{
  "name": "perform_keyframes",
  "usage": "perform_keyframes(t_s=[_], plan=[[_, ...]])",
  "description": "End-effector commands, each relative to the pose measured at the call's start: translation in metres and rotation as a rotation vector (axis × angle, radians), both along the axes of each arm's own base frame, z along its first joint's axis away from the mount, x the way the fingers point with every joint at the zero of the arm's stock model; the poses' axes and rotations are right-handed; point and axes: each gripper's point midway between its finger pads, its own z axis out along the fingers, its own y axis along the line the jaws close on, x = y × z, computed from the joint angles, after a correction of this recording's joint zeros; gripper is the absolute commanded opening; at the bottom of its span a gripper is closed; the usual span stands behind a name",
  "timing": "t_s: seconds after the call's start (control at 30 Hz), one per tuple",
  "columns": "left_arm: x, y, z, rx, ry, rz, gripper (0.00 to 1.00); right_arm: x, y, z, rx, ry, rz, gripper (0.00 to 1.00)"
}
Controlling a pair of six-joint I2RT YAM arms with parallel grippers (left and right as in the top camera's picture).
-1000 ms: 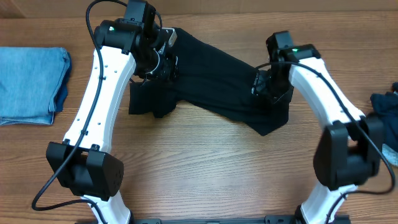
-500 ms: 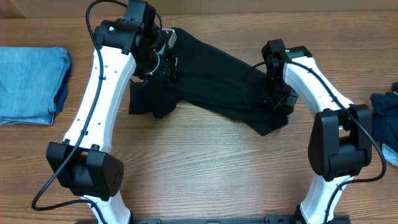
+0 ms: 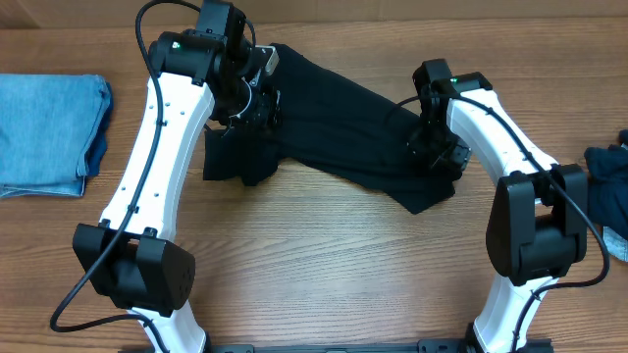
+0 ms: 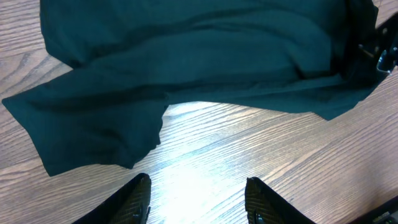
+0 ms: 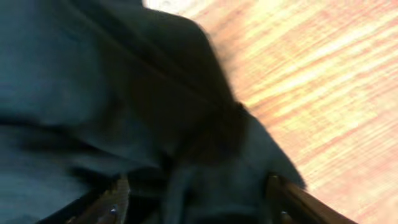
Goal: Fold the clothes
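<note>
A black garment lies spread across the far middle of the wooden table, one end hanging toward the left front, the other toward the right. It also fills the top of the left wrist view. My left gripper hovers over its left end, open and empty above bare wood. My right gripper is down on the garment's right end. Its fingers are spread apart with dark cloth between and under them.
A folded light blue garment lies at the far left. Another dark blue piece of clothing sits at the right edge. The table's near half is bare wood.
My right gripper has shifted slightly right and down over the garment's right end and is still moving. The left arm has not moved.
</note>
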Motion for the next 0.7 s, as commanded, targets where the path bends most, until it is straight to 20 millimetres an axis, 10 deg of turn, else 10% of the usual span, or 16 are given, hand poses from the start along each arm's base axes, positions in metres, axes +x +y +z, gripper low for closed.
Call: perform_keyframes(t_s=[0.0, 0.33, 0.67], plan=[[-0.002, -0.001, 0.005, -0.005, -0.014, -0.004, 0.52, 0.004, 0.006, 0.001, 0.041, -0.015, -0.006, 0.75], [-0.003, -0.001, 0.005, -0.007, -0.009, -0.004, 0.52, -0.011, -0.008, -0.026, -0.049, 0.098, -0.007, 0.69], [-0.005, -0.001, 0.004, -0.004, -0.002, -0.005, 0.52, -0.02, -0.018, -0.027, -0.103, 0.142, -0.003, 0.24]])
